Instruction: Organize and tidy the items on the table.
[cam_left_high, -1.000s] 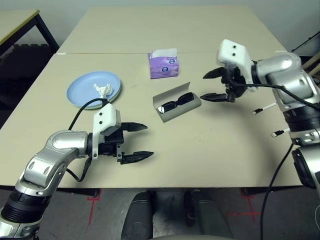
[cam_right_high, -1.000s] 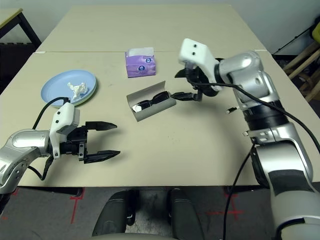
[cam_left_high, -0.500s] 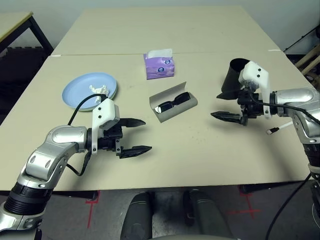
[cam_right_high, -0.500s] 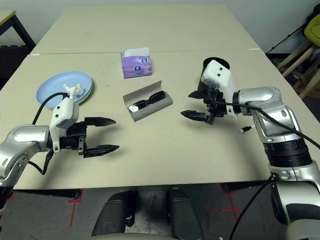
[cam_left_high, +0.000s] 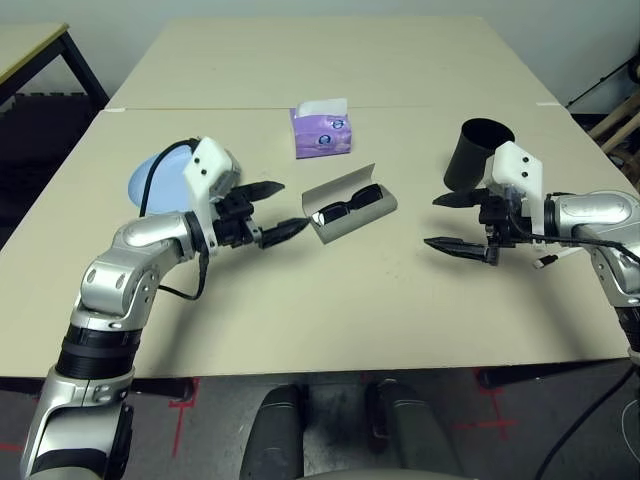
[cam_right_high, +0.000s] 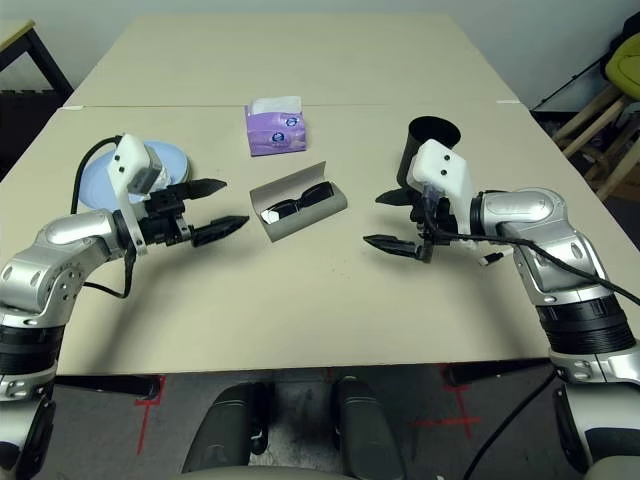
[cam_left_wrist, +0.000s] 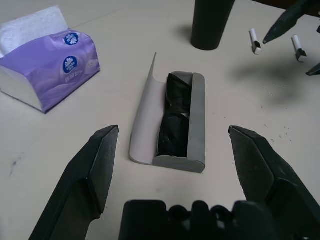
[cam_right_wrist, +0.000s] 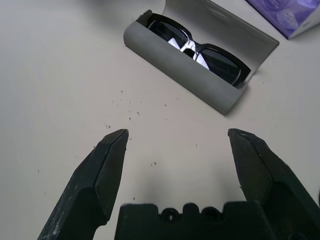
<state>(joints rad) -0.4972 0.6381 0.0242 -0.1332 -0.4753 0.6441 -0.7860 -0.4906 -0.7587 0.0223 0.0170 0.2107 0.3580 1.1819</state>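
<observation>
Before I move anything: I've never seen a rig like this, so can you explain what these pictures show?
You're driving a humanoid robot with two silver arms. Two pictures come from its head, one per eye, looking down at the table. The other two come from the wrists, looking along each claw's black fingers.

The left claw is open near the grey glasses case, whose lid is up, with black sunglasses inside. The right claw is open near the black cup. Neither holds anything.

A purple tissue pack sits beyond the case. The light blue plate is partly hidden behind the left arm. Two white pens lie past the cup.
</observation>
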